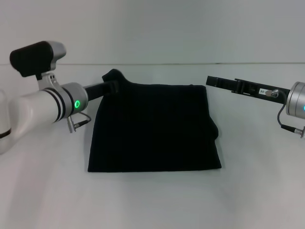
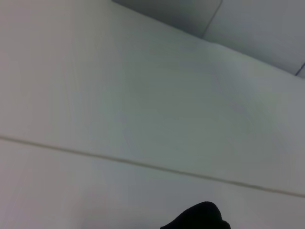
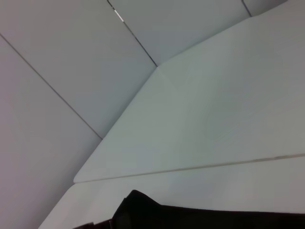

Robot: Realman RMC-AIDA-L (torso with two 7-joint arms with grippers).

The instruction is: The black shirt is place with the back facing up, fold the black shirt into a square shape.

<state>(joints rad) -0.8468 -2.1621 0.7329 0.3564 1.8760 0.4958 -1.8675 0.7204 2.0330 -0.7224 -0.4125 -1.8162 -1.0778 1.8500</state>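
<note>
Head view: left claw [image 1: 113, 87] pinches the shirt [image 1: 155, 129] by its raised far-left corner; right claw [image 1: 212, 80], empty, hovers apart, opening unclear, over the desk [image 1: 152, 200].

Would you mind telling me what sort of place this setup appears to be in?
Probably a lab or robot test station: a plain white table before bare white wall panels, holding only the black shirt, with the left gripper at its far-left corner and the right gripper raised beside it.
</note>
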